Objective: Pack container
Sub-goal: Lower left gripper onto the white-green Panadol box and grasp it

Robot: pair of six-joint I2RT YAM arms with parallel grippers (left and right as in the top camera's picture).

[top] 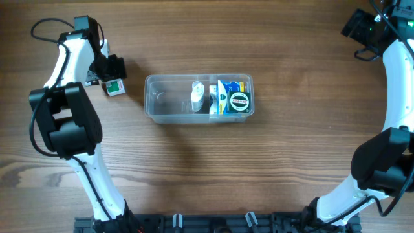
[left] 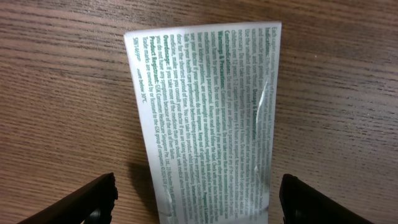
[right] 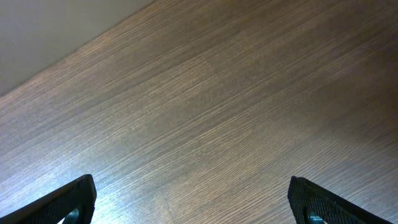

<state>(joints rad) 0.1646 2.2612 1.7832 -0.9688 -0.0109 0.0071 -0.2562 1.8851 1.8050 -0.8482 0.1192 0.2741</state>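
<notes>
The clear plastic container (top: 162,100) lies at the table's middle. It holds a white tube (top: 197,95), a blue and yellow carton (top: 226,89) and a green box with a round white label in its right half. A small white box with green print (top: 115,87) lies on the wood to the container's left; in the left wrist view (left: 208,118) it lies flat between my fingers. My left gripper (left: 198,205) is open, its fingers either side of the box and apart from it. My right gripper (right: 193,199) is open and empty over bare wood at the far right corner.
The left arm (top: 65,71) reaches up the table's left side. The right arm (top: 398,71) runs up the right edge. A pale surface past the table's edge (right: 56,25) shows in the right wrist view.
</notes>
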